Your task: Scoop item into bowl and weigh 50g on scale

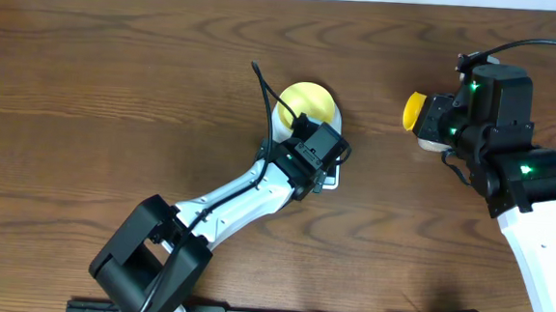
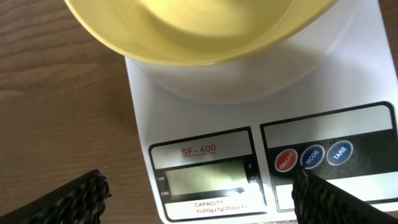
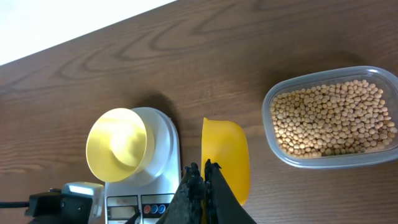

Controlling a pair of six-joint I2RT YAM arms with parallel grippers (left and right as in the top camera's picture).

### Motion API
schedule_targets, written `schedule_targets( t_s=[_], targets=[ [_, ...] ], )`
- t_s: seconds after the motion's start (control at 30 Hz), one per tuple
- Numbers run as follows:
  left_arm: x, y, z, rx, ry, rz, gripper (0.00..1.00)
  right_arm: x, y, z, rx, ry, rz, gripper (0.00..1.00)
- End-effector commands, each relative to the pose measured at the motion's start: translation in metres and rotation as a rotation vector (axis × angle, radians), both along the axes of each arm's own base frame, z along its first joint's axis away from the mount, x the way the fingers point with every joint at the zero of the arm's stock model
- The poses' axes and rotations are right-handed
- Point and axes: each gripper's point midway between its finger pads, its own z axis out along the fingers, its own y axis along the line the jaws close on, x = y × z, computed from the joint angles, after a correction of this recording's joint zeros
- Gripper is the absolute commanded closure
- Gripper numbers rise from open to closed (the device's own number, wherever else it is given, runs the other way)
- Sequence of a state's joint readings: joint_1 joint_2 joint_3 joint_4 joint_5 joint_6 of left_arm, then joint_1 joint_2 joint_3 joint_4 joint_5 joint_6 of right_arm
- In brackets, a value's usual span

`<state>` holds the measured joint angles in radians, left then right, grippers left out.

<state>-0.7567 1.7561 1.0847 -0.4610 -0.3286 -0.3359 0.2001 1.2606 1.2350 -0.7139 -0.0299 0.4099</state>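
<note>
The pale-yellow bowl stands on the white scale, and I see no beans in it. My left gripper hovers open at the scale's front edge; its fingers flank the display, with nothing between them. Right of the scale, my right gripper is shut on a yellow measuring spoon, whose head looks empty. The beans fill a clear plastic tub further right. In the overhead view the right arm hides the tub.
Red and blue buttons sit beside the scale's blank display. Brown wooden table lies all around. A white surface borders the table's far edge.
</note>
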Motion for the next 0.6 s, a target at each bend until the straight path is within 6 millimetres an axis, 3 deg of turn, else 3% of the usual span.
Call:
schedule_targets(
  t_s=[0.0,0.57],
  targets=[
    [0.0008,0.0029,-0.0092,0.044,0.003,-0.013,0.04,0.0004,-0.0022,0.0167,0.016,-0.042,-0.011,0.99],
    [0.0037,0.0005,-0.0129,0.039,-0.003,-0.012,0.04,-0.0005,-0.0023,0.0156,0.015,-0.036,-0.01,0.99]
  ],
)
